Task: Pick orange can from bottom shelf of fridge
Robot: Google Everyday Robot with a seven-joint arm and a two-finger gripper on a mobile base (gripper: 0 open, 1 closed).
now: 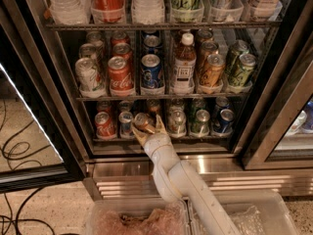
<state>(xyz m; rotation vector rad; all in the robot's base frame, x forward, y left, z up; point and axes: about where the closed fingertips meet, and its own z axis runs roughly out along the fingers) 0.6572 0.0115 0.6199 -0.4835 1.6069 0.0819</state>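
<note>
Gripper [146, 126] is reaching into the fridge [234, 168], its fingers [160, 125] closing on either side of the orange can [143, 120], which is sitting slightly tilted at the front of the bottom shelf [205, 137] between two silver cans.

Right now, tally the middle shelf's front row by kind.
Cans: 5
Bottles: 1
Total: 6
The end effector is at the orange can on the bottom shelf.
</note>
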